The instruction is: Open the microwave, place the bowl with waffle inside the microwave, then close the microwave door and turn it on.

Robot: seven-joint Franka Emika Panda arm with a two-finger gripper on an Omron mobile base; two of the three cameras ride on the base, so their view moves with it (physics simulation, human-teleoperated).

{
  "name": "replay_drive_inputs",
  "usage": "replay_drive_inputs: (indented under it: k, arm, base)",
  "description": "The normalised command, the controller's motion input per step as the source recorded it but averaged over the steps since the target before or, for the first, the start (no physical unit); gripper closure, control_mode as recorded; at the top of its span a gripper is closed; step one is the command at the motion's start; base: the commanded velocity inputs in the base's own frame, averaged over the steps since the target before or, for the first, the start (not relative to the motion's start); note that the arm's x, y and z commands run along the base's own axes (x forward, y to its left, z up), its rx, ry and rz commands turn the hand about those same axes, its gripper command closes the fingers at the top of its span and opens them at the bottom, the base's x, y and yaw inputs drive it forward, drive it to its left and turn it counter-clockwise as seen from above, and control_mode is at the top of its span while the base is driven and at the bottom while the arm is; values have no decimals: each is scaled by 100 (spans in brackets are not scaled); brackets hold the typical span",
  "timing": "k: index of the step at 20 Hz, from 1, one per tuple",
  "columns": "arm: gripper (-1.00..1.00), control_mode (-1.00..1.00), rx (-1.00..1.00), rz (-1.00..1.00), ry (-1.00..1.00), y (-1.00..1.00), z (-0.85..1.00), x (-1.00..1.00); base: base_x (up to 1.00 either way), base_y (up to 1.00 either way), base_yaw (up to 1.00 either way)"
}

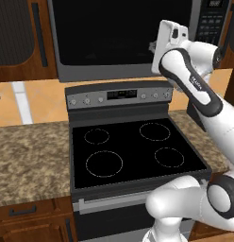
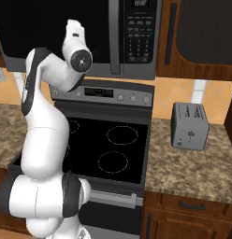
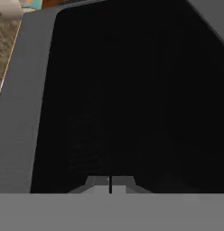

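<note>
The microwave (image 1: 123, 35) spans the top of both base views, its door (image 3: 132, 99) closed; in the right base view the handle bar (image 2: 115, 37) and keypad (image 2: 139, 35) sit at upper centre. Below it the stove (image 1: 133, 151) takes the middle, set in the speckled tabletop (image 1: 29, 160). A toaster (image 2: 189, 126) stands at centre right of the right base view. The gripper (image 3: 110, 184) points at the dark glass, jaws clenched on nothing.

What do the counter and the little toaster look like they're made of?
The counter looks like polished granite or a similar stone: mottled brown and tan speckles. The toaster looks like brushed or matte grey metal, plain and evenly shaded, though it could be painted plastic.
</note>
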Motion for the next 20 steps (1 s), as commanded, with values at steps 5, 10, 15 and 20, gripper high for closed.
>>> replay_drive_inputs:
  k: [5,10,15,20]
  arm:
    - [100,-100,-3,-11,-2,-99,28,-99]
    - [100,-100,-3,-6,-6,-88,-5,-93]
    - [100,-100,-10,0,-1,-55,-23,-27]
    - [100,-100,-14,0,-1,-32,-22,0]
  base:
    - [0,0,0]
    - [0,0,0]
    - [0,0,0]
    - [0,0,0]
